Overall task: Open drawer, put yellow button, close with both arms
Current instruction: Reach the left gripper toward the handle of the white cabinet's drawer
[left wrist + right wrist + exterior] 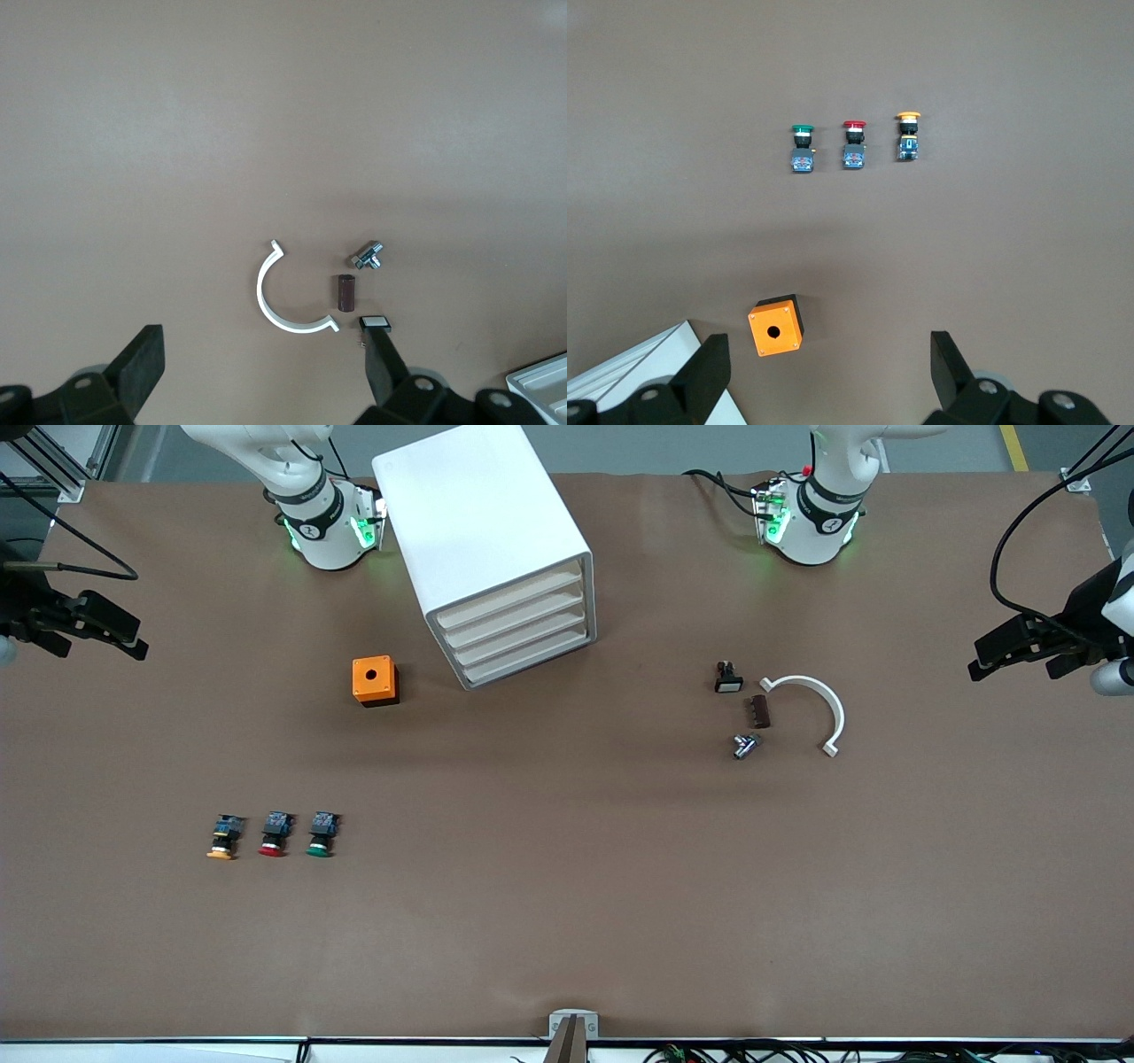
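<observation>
Starting big: the cabinet at upper centre has its top drawer shut; I judge it slides lightly. Both arms wait, left gripper and right gripper spread wide. The yellow button, lower left, looks light and rigid; I'd pinch its black body.

My table is covered in brown, and the white cabinet stands on it between my two bases, all four drawers flush. Just beside the cabinet, toward my right arm's end, sits an orange box. Nearer the front camera than that box lie the yellow button, red button and green button in a row. Toward my left arm's end of the cabinet lie a white curved clip, a brown block, a black switch and a metal fitting.
</observation>
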Tool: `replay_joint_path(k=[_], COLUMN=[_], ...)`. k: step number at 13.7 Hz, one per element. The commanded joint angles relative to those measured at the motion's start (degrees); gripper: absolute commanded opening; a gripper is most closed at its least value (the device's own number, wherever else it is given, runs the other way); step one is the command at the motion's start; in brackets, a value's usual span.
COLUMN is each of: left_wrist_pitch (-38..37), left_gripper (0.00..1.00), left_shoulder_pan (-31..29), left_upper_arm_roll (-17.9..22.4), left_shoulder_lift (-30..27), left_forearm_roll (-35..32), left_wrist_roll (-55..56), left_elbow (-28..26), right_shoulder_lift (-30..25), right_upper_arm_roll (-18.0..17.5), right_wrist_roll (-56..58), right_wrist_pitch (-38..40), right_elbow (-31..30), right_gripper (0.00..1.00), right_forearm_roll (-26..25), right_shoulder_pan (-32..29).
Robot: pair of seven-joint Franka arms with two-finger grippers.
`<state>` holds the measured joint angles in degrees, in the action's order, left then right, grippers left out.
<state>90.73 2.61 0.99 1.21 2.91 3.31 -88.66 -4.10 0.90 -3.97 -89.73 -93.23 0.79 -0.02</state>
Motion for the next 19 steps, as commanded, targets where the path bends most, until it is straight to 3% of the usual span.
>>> replay_joint_path(k=[1, 5, 11, 14, 19], left_wrist_pitch=[-0.1, -0.5, -1.9, -1.9, -1.5], left_gripper=[1.00, 1.00, 1.00, 1.00, 1.00], left_shoulder_pan=[0.0, -0.1, 0.0, 0.8, 2.8], left_upper_arm_roll=[0.1, 0.0, -0.2, -0.6, -5.6], left_shoulder_lift=[0.5, 0.0, -0.8, -0.3, 1.9], left_forearm_roll=[-1.2, 0.9, 18.5, 27.2, 37.8], left_wrist_roll=[-0.3, -0.6, 8.8, 17.3, 36.5], left_elbow=[1.2, 1.2, 2.4, 2.3, 2.5], right_shoulder_lift=[-1.8, -1.7, -1.7, -1.4, -0.8], right_upper_arm_roll=[-0.6, -0.6, -0.6, -0.6, -0.6], right_wrist_roll=[-1.8, -1.7, -1.7, -1.7, -1.0], right_wrist_pitch=[0.0, 0.0, 0.3, 0.4, 0.6], right_elbow=[-1.6, -1.6, -1.6, -1.3, 0.4], right_gripper=[1.00, 1.00, 1.00, 1.00, 1.00], right_forearm_roll=[-0.2, -0.3, -0.4, -0.6, -0.6], right_shoulder_pan=[-0.3, -0.3, -0.3, -0.3, -0.6])
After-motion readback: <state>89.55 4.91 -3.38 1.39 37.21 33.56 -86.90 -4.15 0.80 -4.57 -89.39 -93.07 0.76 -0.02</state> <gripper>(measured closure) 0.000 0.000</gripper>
